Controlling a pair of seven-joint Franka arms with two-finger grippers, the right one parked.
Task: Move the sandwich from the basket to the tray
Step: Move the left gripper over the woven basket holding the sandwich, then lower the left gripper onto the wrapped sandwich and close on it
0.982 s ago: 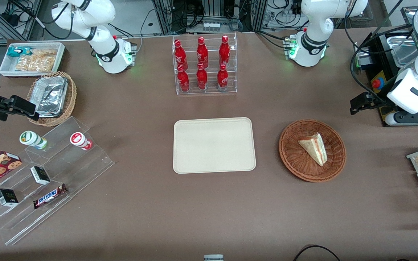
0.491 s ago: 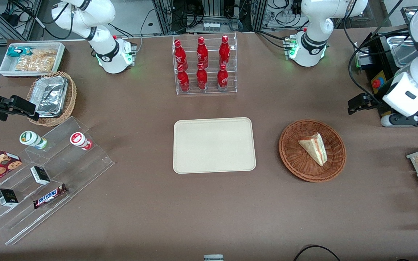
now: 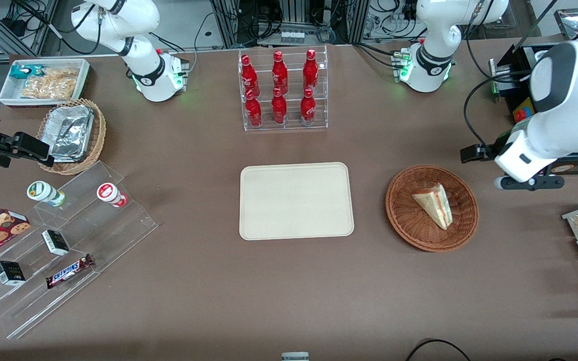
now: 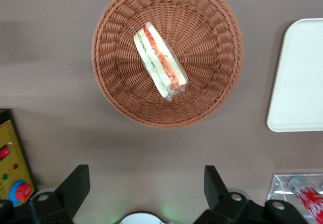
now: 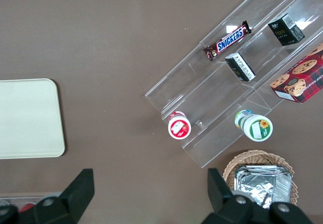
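— What did the containers hold?
— I saw the sandwich (image 3: 434, 204) lying in the basket (image 3: 404, 218); the tray (image 3: 296, 200) beside it held nothing.
— And the gripper (image 4: 143, 189)?
— Jaws spread wide, hovering over the brown surface (image 3: 269, 291) near the basket.

front: high, whole table | left wrist: downward, basket (image 4: 166, 57) | both share tray (image 3: 296, 200)

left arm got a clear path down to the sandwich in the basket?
Probably yes. The sandwich lies uncovered in the basket, nothing over it. The gripper hangs above the table beside the basket, jaws open.
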